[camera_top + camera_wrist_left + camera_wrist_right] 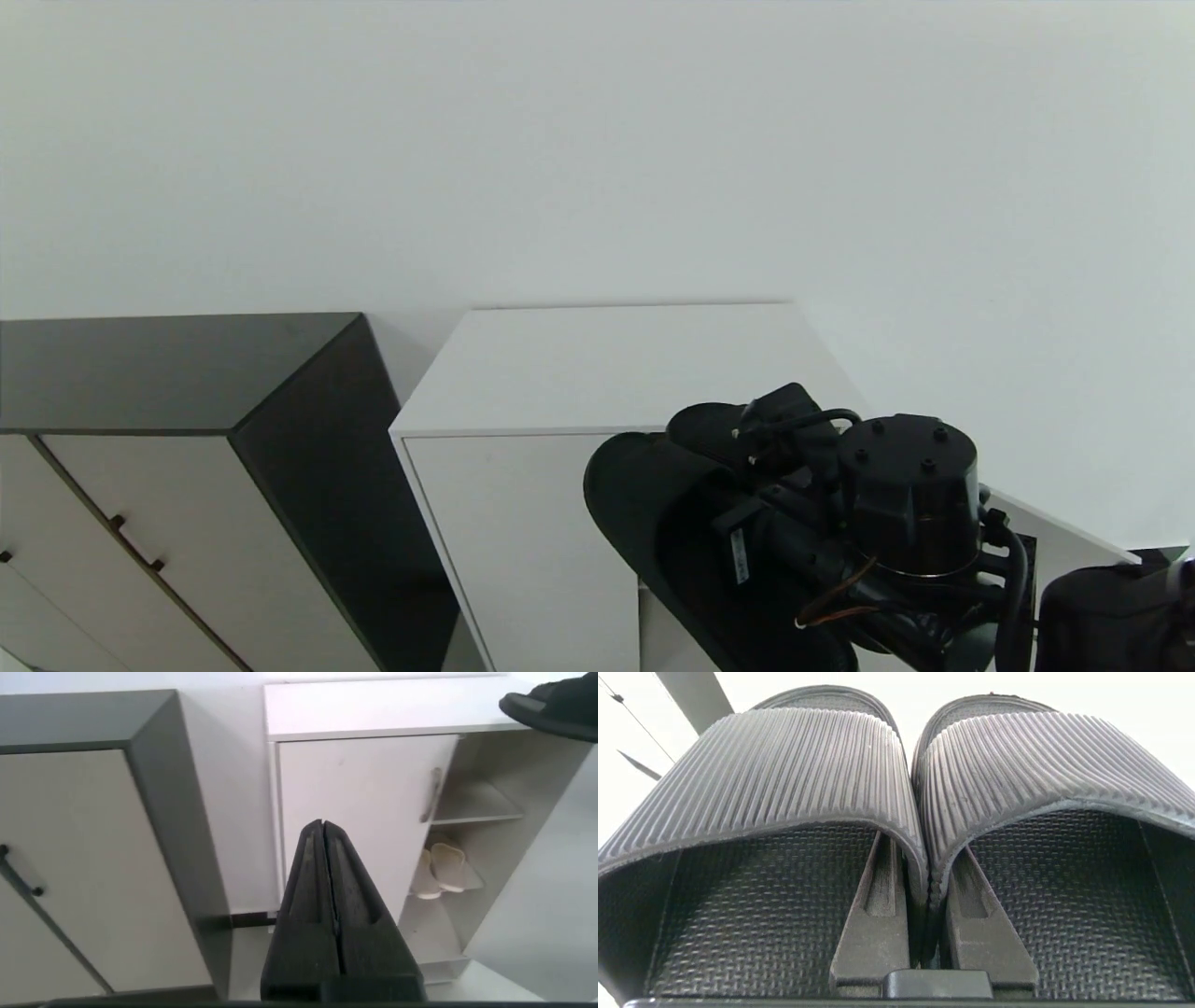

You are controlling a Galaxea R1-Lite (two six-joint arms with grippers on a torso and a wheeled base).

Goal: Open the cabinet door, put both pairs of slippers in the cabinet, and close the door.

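Nothing legible shows: a small pale label on the right arm is too small to read. The white cabinet and the black slippers bear no readable print, number or sign — not on door, top or straps.

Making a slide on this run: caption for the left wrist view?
Shut left gripper before the open white cabinet, pale slippers on a shelf inside.

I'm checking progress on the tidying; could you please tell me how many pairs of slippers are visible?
2. A black pair is gripped by the right claw; a pale pair sits on a shelf inside the open white cabinet. Its lower part is hidden.
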